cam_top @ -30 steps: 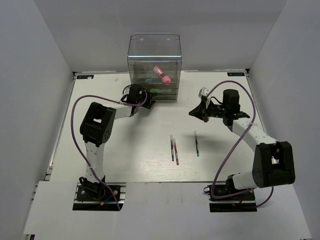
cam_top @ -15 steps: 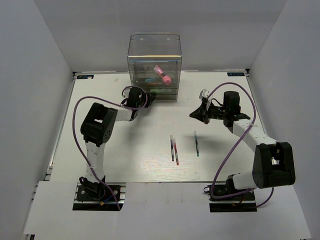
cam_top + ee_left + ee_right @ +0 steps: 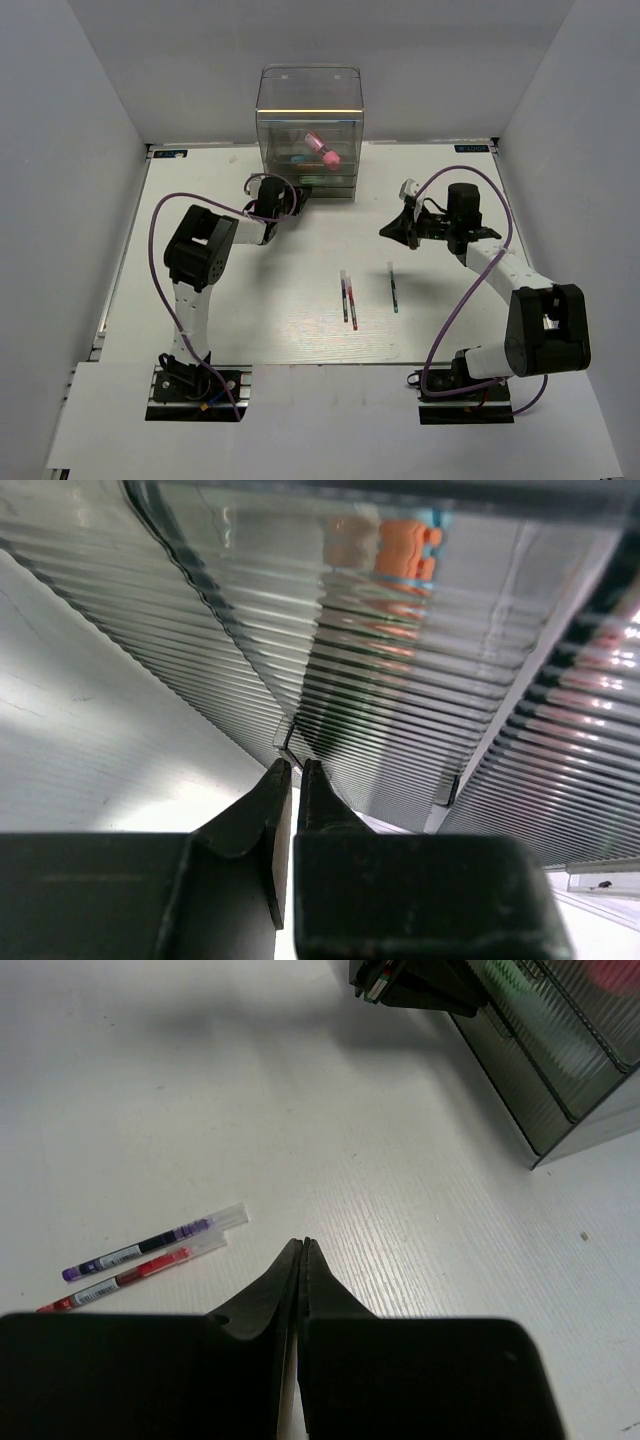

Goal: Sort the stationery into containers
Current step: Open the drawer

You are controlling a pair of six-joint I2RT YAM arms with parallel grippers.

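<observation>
The step in hand looks like opening a drawer. The left gripper (image 3: pixel 291 768) sits at the ribbed front of the clear organiser (image 3: pixel 308 130), its jaws drawn almost together with only a sliver between them. Their tips are right at a small clear tab (image 3: pixel 285 737) on a lower drawer (image 3: pixel 420 710); whether they pinch it I cannot tell. The likely next move is a straight pull toward the near edge, keeping the box from sliding.

The right gripper (image 3: pixel 303 1245) hangs over the desk (image 3: pixel 230 300) with its jaws closed on nothing, so it must open before it picks anything up.

Three pens wait mid-desk. The purple pen (image 3: pixel 344 297) and red pen (image 3: pixel 352 305) lie side by side, with the green pen (image 3: pixel 393 288) apart to their right. All run roughly near to far, clear caps toward the organiser. A pink cylinder (image 3: pixel 325 150) is already inside the upper compartment.
</observation>
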